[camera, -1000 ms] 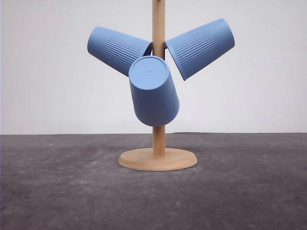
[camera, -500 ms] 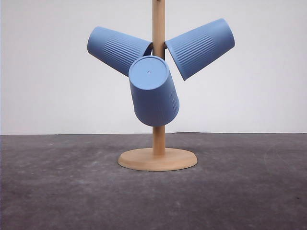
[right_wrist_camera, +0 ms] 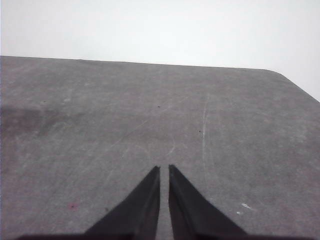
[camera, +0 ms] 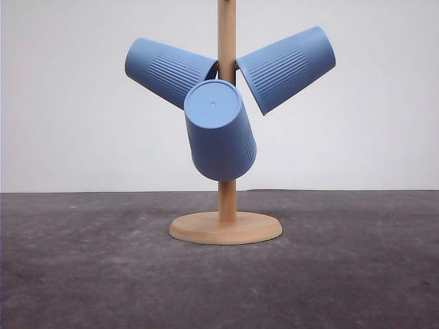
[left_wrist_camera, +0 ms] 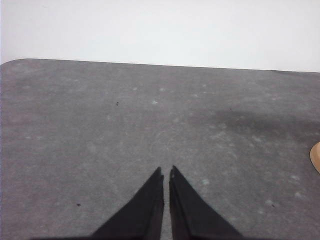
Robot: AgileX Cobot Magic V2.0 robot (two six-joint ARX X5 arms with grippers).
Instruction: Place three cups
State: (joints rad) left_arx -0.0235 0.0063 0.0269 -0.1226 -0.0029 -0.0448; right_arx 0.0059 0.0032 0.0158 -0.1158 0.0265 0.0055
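Three light-blue ribbed cups hang mouth-inward on a wooden stand in the front view. One cup (camera: 168, 70) points up to the left, a second cup (camera: 287, 67) points up to the right, and the third cup (camera: 219, 130) hangs in front with its flat base toward the camera. The stand's post (camera: 227, 31) rises from a round wooden base (camera: 226, 228). My left gripper (left_wrist_camera: 166, 171) is shut over bare table with nothing held. My right gripper (right_wrist_camera: 164, 169) is likewise shut above bare table.
A dark grey tabletop (camera: 89, 274) stretches across the front view, with a white wall behind. The edge of the stand's base (left_wrist_camera: 316, 156) peeks in at the border of the left wrist view. The table's far edge and a rounded corner (right_wrist_camera: 280, 74) show in the right wrist view.
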